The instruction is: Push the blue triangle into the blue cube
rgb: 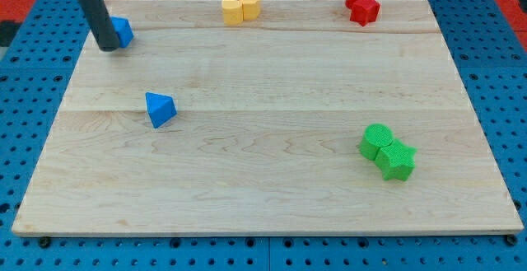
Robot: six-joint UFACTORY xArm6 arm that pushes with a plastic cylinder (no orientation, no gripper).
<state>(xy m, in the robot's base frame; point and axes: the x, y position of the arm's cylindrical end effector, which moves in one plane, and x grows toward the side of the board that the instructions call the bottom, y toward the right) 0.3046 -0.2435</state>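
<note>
Board (263,180): two blue, yellow, red, green blocks.

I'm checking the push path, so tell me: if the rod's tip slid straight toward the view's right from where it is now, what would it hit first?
My tip sits at the left side of the blue cube, apparently touching it, so it would meet the cube first. The blue triangle lies lower, off that line.

The blue triangle (160,109) lies flat toward the desk's left edge, at mid-height. The blue cube (123,31) sits near the top-left corner, well apart.
</note>
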